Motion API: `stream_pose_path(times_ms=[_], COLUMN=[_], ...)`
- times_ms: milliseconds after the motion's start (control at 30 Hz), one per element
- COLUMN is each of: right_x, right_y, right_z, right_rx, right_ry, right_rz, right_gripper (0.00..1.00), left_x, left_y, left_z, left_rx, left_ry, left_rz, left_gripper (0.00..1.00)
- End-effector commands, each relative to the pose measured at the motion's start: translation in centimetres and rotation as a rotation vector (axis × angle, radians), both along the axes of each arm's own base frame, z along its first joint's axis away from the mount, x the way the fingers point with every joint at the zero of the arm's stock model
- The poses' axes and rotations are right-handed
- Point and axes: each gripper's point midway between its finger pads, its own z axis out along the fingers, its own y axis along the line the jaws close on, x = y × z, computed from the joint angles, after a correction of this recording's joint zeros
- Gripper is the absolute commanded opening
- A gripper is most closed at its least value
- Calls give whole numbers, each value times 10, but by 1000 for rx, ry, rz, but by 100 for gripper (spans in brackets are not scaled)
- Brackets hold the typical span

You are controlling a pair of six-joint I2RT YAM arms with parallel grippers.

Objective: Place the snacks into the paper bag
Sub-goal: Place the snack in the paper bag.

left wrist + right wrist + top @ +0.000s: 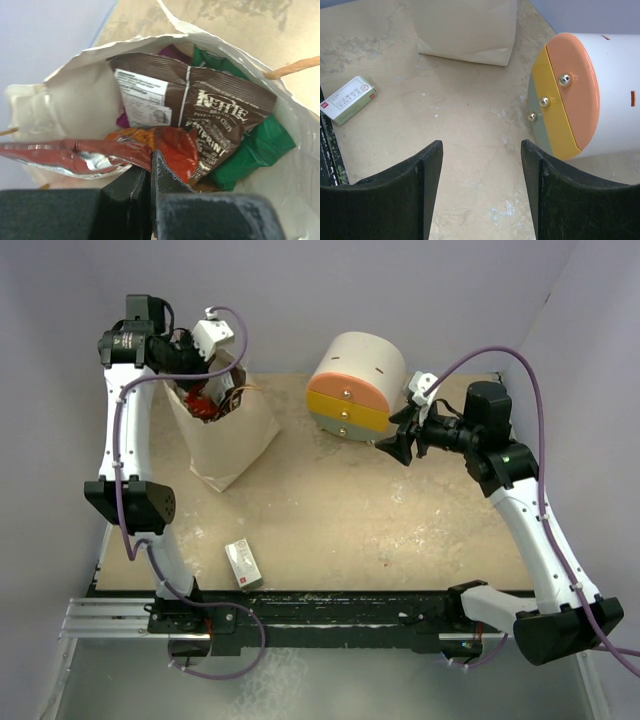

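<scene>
The cream paper bag (230, 435) stands at the back left of the table. My left gripper (150, 159) hangs over its open mouth and is shut on the edge of a red-brown snack packet (70, 156), which lies across the mouth toward the left. Inside the bag (65, 105) I see a dark brown chip bag (210, 117), a red-orange packet (170, 145), a green bag (260, 145) and a bit of purple (170, 51). My right gripper (481, 150) is open and empty above bare table beside the drawer unit.
A round white-orange-yellow drawer unit (355, 385) stands at the back centre and shows in the right wrist view (590, 90). A small white box with red marks (243, 563) lies near the table's front edge, also in the right wrist view (347, 99).
</scene>
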Motion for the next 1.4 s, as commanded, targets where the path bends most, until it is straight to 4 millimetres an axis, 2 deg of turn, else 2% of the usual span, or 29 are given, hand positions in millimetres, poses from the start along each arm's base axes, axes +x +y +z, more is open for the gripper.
stream_pose_path(times_ms=[0, 133, 200, 333, 433, 600, 767, 1000, 1100, 1233, 1367], right_x=[-1, -2, -2, -2, -1, 0, 0, 1, 1, 1, 0], right_y=[3, 2, 2, 2, 2, 3, 3, 3, 3, 3, 3], right_z=[11, 10, 10, 9, 8, 8, 8, 6, 6, 6, 5], right_rx=[29, 29, 29, 29, 30, 33, 34, 34, 34, 36, 35], right_ry=[-37, -37, -35, -35, -32, -29, -26, -25, -24, -23, -24], right_rz=[24, 23, 23, 24, 25, 31, 30, 30, 31, 33, 33], right_gripper=[66, 67, 67, 67, 67, 67, 67, 67, 67, 68, 68], left_x=[-11, -18, -19, -22, -26, -29, -27, -27, -27, -19, -5], left_y=[-24, -47, -52, -48, -45, -49, -49, -46, -41, -34, -18], left_z=[-17, -36, -46, -69, -73, -42, -6, 44, 63, 83, 104], left_rx=[-83, -144, -150, -123, -107, -126, -134, -152, -152, -181, -245], left_ry=[106, 198, 236, 321, 350, 252, 123, -63, -144, -242, -334], left_rz=[-75, -109, -105, -65, -57, -80, -72, -30, 2, 77, 184], left_gripper=[6, 9, 11, 22, 33, 48, 67, 79, 83, 84, 78])
